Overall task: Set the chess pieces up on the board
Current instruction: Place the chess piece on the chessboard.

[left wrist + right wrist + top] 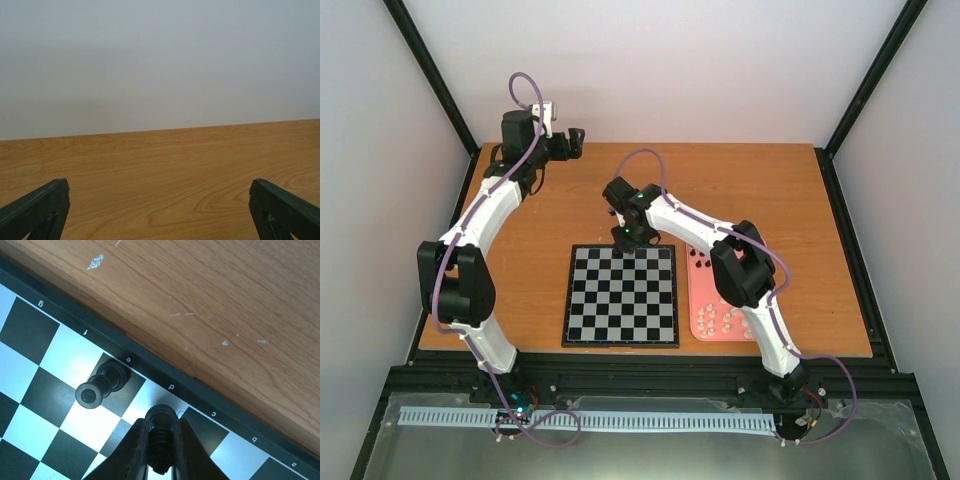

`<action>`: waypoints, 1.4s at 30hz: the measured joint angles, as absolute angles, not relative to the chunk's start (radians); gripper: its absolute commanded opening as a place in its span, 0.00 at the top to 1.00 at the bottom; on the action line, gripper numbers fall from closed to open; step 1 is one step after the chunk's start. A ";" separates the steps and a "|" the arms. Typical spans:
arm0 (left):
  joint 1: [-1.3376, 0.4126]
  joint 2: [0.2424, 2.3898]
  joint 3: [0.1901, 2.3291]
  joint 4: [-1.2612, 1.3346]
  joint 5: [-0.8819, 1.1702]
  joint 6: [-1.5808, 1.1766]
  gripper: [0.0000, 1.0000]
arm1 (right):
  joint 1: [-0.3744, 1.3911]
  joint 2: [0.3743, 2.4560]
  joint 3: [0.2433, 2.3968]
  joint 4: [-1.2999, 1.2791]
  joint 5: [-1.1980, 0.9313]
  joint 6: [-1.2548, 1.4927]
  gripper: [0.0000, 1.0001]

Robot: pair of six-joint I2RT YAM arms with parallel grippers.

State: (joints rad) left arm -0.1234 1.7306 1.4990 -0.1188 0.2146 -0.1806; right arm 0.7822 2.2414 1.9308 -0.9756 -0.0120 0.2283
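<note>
Got right pincer (161, 442) clamped on a black piece (160, 415) at the far edge of the board (30, 330), left pincer (159, 200) spread apart. Looks light, slick, tippy; best pinched under the head.

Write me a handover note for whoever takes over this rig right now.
Left gripper: jaws open, empty, over bare table at the far left.
Right gripper: jaws shut on the held black piece, at the d square of the board, far edge row; touchdown unclear.
Done: the standing black piece is on e.
Left: release on d, then fetch the other black pieces from the pink tray, which also holds cream pieces.
</note>
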 measured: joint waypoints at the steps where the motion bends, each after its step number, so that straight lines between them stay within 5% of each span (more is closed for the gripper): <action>1: -0.123 1.731 1.499 -0.119 0.215 -0.181 0.00 | 0.782 2.243 1.931 -0.976 -0.012 0.228 0.97; 31: -0.123 1.731 1.499 -0.119 0.215 -0.181 0.00 | 0.782 2.262 1.929 -0.949 -0.015 0.227 0.96; 42: -0.123 1.731 1.499 -0.119 0.215 -0.181 0.00 | 0.783 2.262 1.929 -0.945 -0.012 0.225 0.80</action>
State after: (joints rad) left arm -0.1234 1.7306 1.4990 -0.1192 0.2146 -0.1806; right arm 0.7826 2.2620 1.9285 -0.9447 -0.0116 0.2253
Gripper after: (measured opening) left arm 0.998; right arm 0.169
